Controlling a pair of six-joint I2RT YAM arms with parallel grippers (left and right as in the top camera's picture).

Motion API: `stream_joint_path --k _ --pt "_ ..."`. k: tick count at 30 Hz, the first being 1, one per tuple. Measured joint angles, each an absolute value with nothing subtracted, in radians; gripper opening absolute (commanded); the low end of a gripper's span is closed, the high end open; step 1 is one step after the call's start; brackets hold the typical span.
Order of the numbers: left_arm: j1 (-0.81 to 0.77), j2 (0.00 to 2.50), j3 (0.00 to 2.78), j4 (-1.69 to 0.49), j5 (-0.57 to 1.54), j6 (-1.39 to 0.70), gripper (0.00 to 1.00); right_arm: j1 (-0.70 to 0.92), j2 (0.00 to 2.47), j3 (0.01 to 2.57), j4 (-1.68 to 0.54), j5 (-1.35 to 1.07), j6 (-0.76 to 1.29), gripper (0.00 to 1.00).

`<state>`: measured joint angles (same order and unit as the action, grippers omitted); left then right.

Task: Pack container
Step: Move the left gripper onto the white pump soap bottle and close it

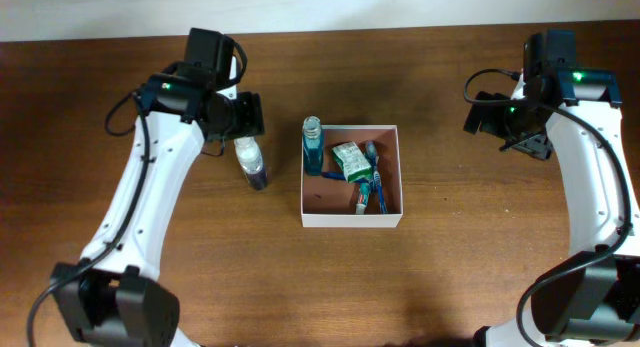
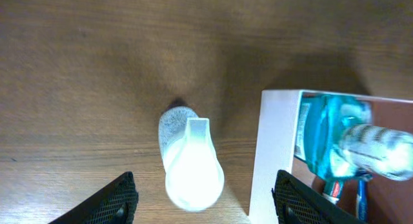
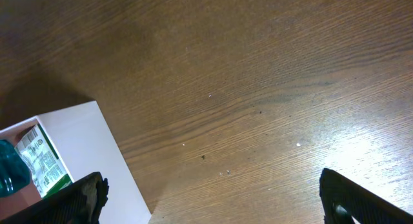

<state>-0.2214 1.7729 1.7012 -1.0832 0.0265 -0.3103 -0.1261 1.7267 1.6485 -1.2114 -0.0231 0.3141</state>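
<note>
Overhead view first: nothing in it is legible. The green-and-white packet [image 1: 349, 161] at the 12 o'clock side of the container [image 1: 352, 222] carries print, but it is too small for you to read, and in the right wrist view the packet [image 3: 42, 163] shows only green patches and fine lines. The teal bottle [image 1: 313, 147] stands in the container's 10 o'clock corner. From the left wrist view you can see a pale label on the teal bottle [image 2: 326, 137], also unreadable. Blue toothbrushes [image 1: 370, 192] lie toward the container's 4 o'clock side.

The container sits at the table's [image 1: 450, 277] centre, its white wall [image 2: 274, 153] just beside the white-capped bottle [image 1: 250, 162], which is on the wood at the container's 9 o'clock.

Your left arm comes in from 7 o'clock and bends toward 11 o'clock, with the left gripper [image 1: 243, 117] above that bottle's cap. In the left wrist view the left gripper [image 2: 201, 204] has its fingers apart, one on each side of the white-capped bottle [image 2: 191, 162], with bare wood between the left one and the bottle, and the container's white wall between the right one and the bottle.

Your right arm rises from 5 o'clock to 2 o'clock, well apart from the container. The right gripper [image 1: 522, 129] points down over bare wood. In its own view the right gripper [image 3: 219, 198] is spread wide with nothing between its fingers, and the container's wall [image 3: 97, 146] shows at 8 o'clock.
</note>
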Motion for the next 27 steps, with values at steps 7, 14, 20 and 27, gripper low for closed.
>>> stream_joint_path --k 7,14,20,27 --pt "-0.221 1.848 1.691 -1.079 0.027 -0.315 0.68 -0.126 1.727 1.649 -1.212 -0.023 0.315 0.98" --pt "-0.221 1.876 1.690 -1.079 0.027 -0.315 0.66 -0.126 1.727 1.649 -1.211 -0.023 0.315 0.98" --pt "-0.221 1.876 1.690 -1.079 0.027 -0.316 0.65 -0.126 1.727 1.649 -1.211 -0.023 0.315 0.98" --pt "-0.221 1.876 1.690 -1.079 0.026 -0.318 0.57 -0.126 1.727 1.649 -1.211 -0.023 0.315 0.98"
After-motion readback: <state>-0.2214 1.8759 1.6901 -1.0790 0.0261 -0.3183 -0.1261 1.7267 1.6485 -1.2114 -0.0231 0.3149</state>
